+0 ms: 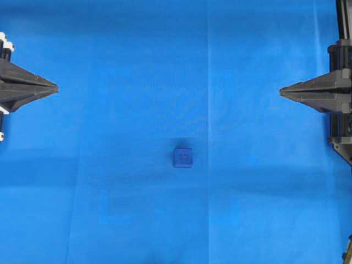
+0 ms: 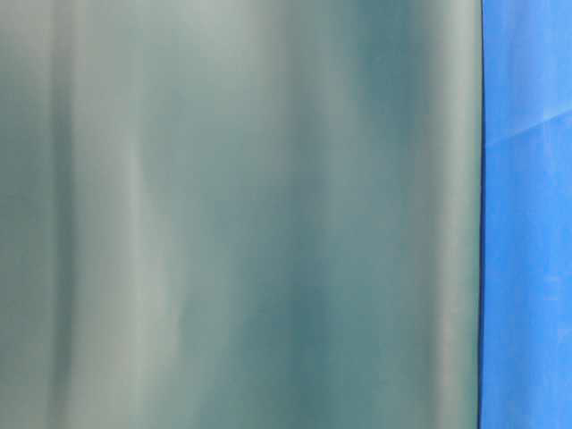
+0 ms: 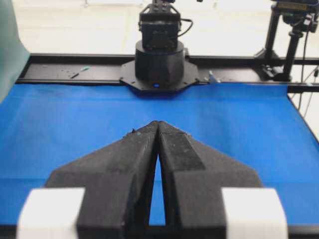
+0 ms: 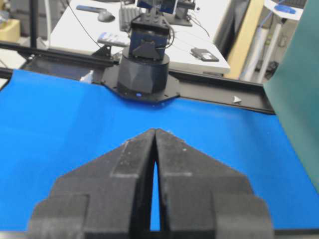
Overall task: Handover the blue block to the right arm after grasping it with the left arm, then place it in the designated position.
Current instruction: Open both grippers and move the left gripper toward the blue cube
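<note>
Item: blue block [image 1: 183,157]. A small dark navy cube with rounded edges and a faint mark on its top face, darker than the blue cloth [image 1: 110,192] it sits on. It lies alone, well apart from both arms.

Left of the block: your left gripper [image 1: 54,88], fingers pressed together, holding nothing, tip pointing inward.

Right of the block: your right gripper [image 1: 282,91], fingers likewise pressed together and empty.

Step in hand, as judged: none begun; the grasp is not yet made. Your next move calls for spreading the left fingers and bringing them over the block.
</note>
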